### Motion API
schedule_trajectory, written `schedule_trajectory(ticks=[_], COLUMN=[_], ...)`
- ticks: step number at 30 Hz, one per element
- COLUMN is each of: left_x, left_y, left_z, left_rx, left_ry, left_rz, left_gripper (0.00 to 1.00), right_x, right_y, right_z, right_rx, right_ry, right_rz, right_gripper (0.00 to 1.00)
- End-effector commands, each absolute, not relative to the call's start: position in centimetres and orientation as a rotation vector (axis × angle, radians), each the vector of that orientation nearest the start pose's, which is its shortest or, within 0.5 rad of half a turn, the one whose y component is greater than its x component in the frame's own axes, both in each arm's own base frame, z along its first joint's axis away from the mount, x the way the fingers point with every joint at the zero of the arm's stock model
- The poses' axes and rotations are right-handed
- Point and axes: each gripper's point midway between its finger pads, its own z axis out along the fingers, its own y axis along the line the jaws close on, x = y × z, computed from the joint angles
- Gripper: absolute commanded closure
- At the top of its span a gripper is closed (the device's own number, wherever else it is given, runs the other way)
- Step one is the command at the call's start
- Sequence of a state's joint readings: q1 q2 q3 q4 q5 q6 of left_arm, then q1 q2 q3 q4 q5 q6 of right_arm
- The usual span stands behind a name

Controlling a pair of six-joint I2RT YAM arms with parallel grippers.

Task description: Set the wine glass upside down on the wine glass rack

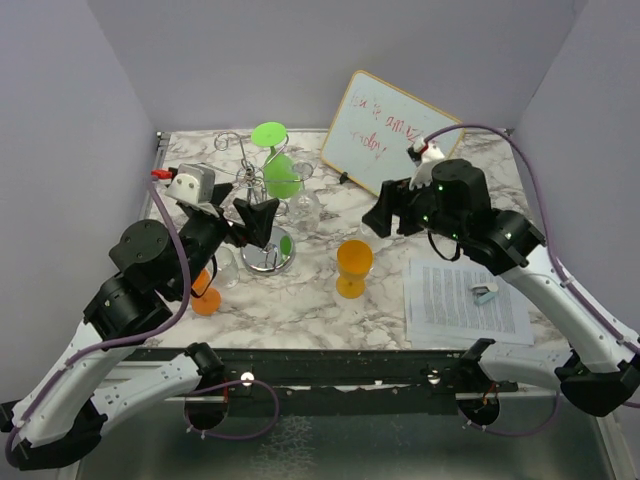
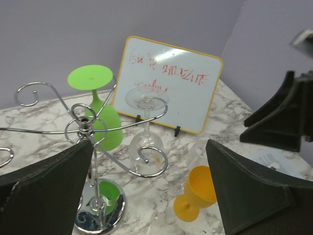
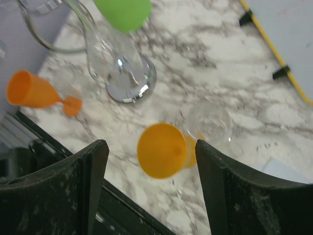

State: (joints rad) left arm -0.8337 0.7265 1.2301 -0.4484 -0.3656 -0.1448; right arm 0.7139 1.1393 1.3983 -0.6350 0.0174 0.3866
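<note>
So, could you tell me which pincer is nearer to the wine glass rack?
Left. The left pincer is open, right by the wine glass rack. The right pincer is off to the rack's right, above the middle orange glass.

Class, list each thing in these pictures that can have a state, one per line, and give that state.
wine glass rack: upright, holding two glasses
green glass: hanging upside down on the rack
clear glass: hanging upside down on the rack
middle orange glass: standing upright
left orange glass: standing upright
whiteboard: propped up, written on
left gripper: open, empty
right gripper: open, empty
</note>
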Motion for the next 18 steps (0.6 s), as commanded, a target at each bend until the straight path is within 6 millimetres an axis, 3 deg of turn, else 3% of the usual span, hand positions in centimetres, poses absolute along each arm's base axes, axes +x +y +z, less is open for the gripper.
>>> schedule_trajectory(ticks=[1, 8, 14, 18], left_x=[20.2, 20.3, 20.9, 21.3], left_y=[-18.4, -21.2, -21.7, -21.3], left_z=[43.8, 43.2, 43.3, 43.7], left_rx=[0.316, 0.355, 0.321, 0.281], left_ry=[1.479, 1.49, 1.494, 1.487], left_rz=[-0.686, -0.793, -0.811, -0.799], left_gripper=[0.01, 0.01, 0.01, 0.01], right_x=[22.0, 20.8, 19.7, 20.3], right_y=[21.6, 22.3, 26.1, 27.8], right_z=[25.8, 22.0, 21.9, 20.7], right_rx=[-0.531, -0.52, -0.619, -0.658], right_ry=[2.286, 2.357, 2.279, 2.279], right_rz=[0.561, 0.604, 0.698, 0.609], right_gripper=[0.23, 0.33, 0.36, 0.38])
